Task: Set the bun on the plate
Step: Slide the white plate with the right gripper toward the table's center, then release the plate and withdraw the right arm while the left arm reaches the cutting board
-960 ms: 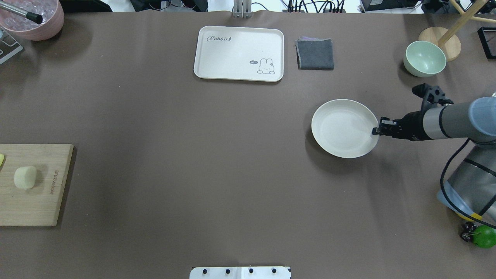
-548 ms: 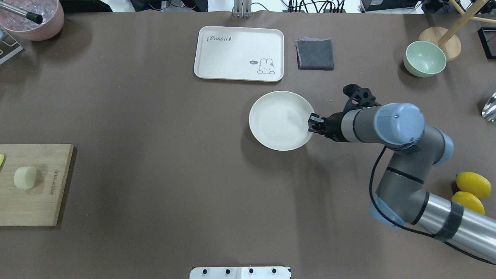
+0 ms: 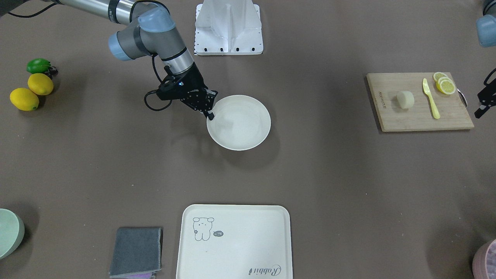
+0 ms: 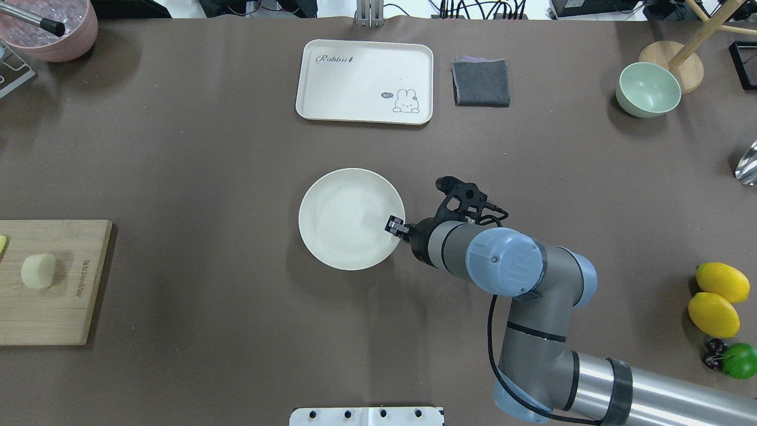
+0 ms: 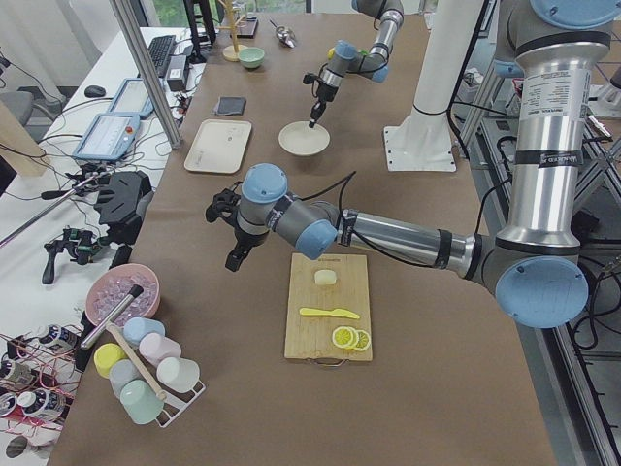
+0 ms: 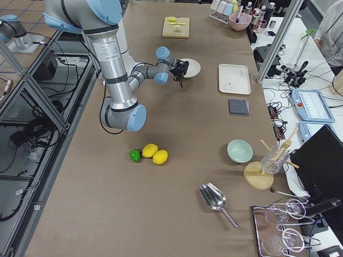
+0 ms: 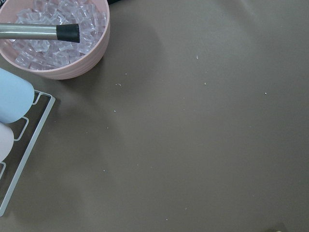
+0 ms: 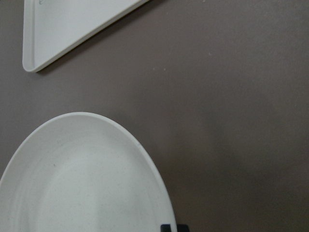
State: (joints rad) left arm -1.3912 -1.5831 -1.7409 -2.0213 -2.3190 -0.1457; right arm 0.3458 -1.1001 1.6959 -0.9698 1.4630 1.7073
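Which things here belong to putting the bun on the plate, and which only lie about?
For the job: bun, plate, right gripper holding the plate's rim.
Lying about: tray, grey cloth, green bowl, lemons, lime, cutting board.

The plate [image 4: 349,219] was carried over the table [image 4: 207,177] from the right side to the middle and nearer the robot. Its rim was pinched in the right claw [image 4: 395,225], whose arm reached further in.

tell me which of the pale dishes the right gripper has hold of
The round plate, pinched at its rim by the right gripper. The rectangular tray and the green bowl lie farther off, untouched.
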